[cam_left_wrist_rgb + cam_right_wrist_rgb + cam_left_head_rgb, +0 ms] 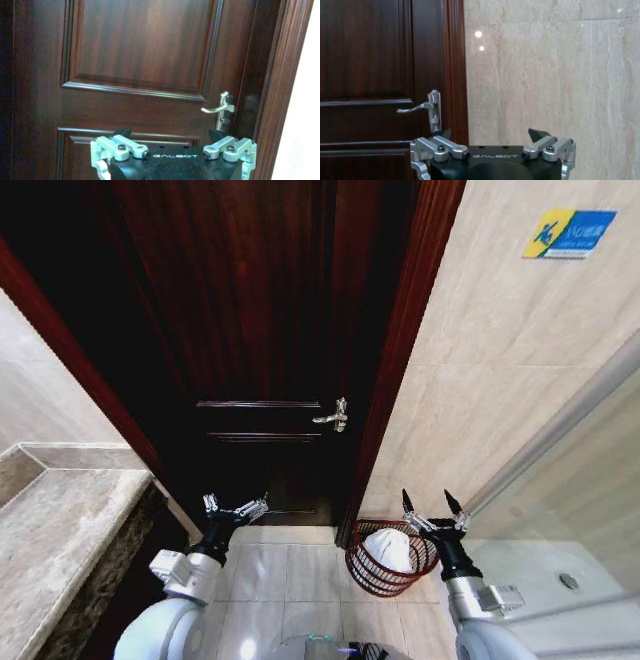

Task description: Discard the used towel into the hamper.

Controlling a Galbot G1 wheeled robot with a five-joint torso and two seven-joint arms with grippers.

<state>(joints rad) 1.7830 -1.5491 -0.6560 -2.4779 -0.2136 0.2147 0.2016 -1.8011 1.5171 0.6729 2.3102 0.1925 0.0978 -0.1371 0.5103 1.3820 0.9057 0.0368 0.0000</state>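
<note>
The hamper [372, 571], a round dark reddish-brown openwork basket, stands on the floor by the door frame, low in the head view. A white towel [390, 548] lies bunched inside it. My right gripper [431, 501] hangs open and empty just above the hamper's right rim. Over to the left, my left gripper [236, 505] is also open and empty, in front of the door. Each wrist view shows its own gripper [170, 133] [490, 132] with fingers spread, pointing at the door and the wall.
A dark wooden door [260, 330] with a silver lever handle [333, 417] fills the middle. A stone counter [50, 540] runs along the left. Beige tiled wall [500, 360] and a glass shower panel [580, 510] stand on the right.
</note>
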